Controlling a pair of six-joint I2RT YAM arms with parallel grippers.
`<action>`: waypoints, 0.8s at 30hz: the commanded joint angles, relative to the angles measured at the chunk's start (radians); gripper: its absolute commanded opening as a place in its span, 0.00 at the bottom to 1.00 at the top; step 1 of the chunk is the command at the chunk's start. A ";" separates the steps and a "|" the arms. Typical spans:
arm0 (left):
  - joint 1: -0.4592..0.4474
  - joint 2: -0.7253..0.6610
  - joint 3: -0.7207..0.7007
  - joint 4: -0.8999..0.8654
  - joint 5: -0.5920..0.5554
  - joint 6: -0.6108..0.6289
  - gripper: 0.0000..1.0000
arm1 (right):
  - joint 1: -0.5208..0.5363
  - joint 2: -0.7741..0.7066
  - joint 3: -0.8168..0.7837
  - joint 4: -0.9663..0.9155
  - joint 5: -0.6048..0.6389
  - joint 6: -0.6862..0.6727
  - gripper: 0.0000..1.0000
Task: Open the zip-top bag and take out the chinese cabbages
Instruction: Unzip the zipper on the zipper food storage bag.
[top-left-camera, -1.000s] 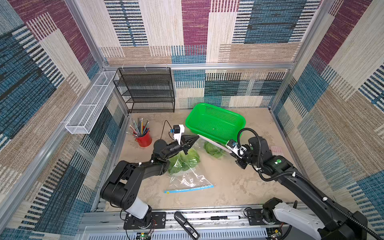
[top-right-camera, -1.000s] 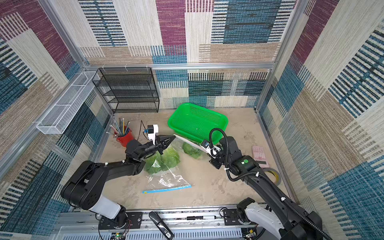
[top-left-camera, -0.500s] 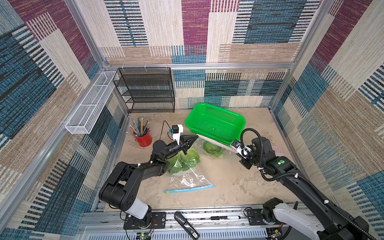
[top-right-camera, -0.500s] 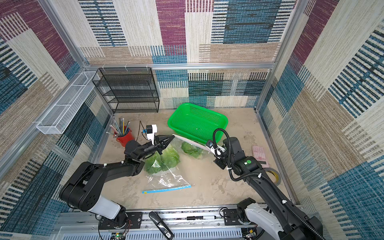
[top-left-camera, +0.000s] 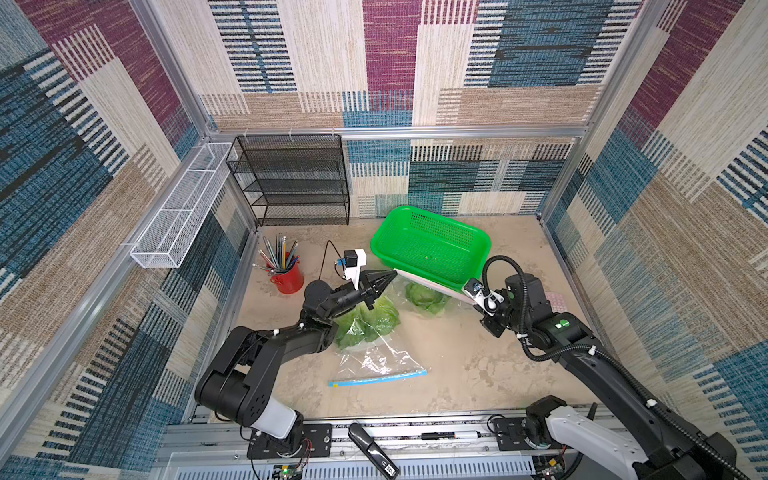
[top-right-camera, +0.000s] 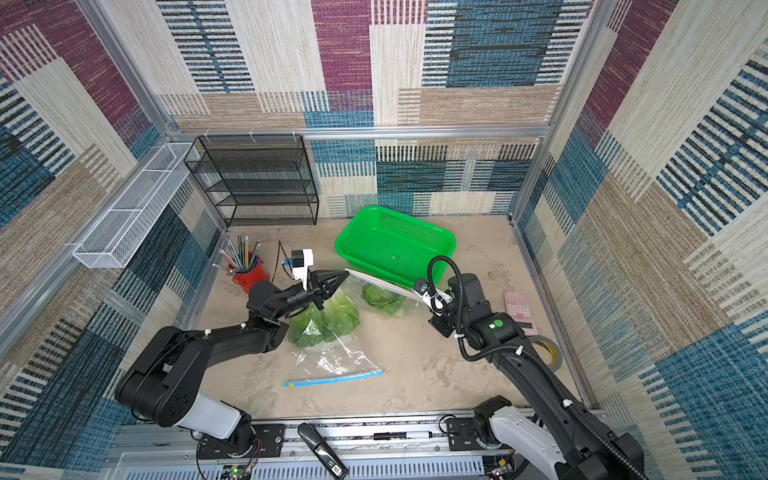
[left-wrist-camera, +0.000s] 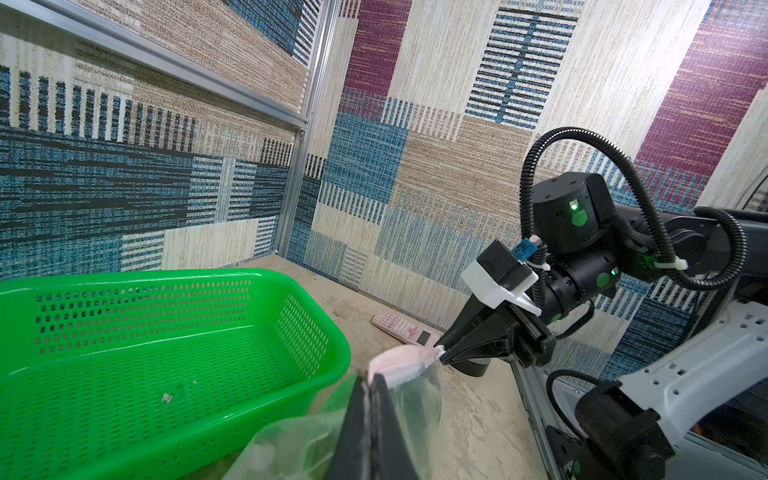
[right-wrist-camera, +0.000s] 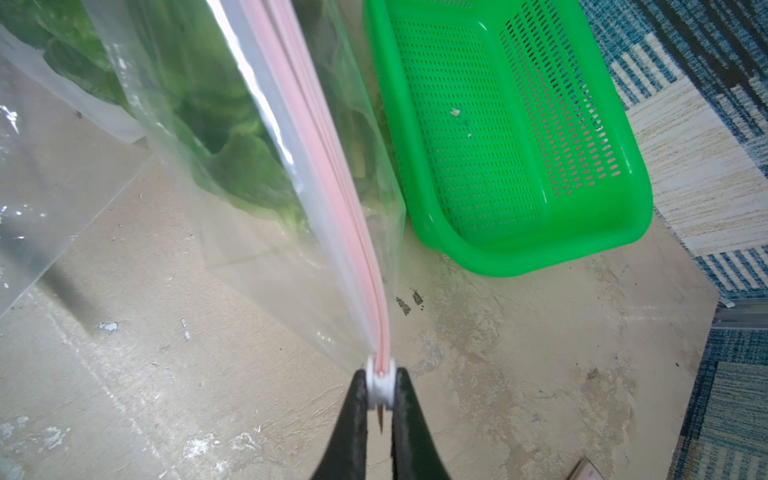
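A clear zip-top bag (right-wrist-camera: 216, 199) with a pink zip strip (top-left-camera: 432, 286) hangs stretched between my two grippers, just in front of the green basket. My left gripper (top-left-camera: 390, 275) (left-wrist-camera: 370, 380) is shut on the strip's left corner. My right gripper (top-left-camera: 468, 297) (right-wrist-camera: 379, 392) is shut on the white slider (right-wrist-camera: 379, 384) at the strip's right end, also seen from the left wrist view as the right gripper (left-wrist-camera: 440, 354). One of the chinese cabbages (top-left-camera: 428, 297) shows inside this bag. Two more cabbage heads (top-left-camera: 365, 324) lie below the left arm.
A second clear bag with a blue zip (top-left-camera: 378, 376) lies flat on the table. The green perforated basket (top-left-camera: 436, 226) stands behind the held bag. A red pencil cup (top-left-camera: 286, 277), black mesh shelf (top-left-camera: 295, 178), pink calculator (top-right-camera: 517, 305) and tape roll (top-right-camera: 548, 351) sit around the edges.
My right gripper has slid a little to the right with the slider, so the pink strip between the grippers is longer. The left gripper has stayed put.
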 joint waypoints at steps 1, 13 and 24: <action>-0.011 -0.012 -0.005 0.073 -0.007 -0.006 0.00 | -0.008 -0.003 -0.011 0.068 0.001 0.021 0.12; -0.138 -0.032 -0.069 0.059 -0.080 0.102 0.00 | -0.059 -0.025 -0.085 0.380 0.007 0.031 0.12; -0.291 -0.306 -0.081 -0.491 -0.285 0.426 0.27 | -0.091 -0.090 -0.232 0.567 0.098 -0.086 0.12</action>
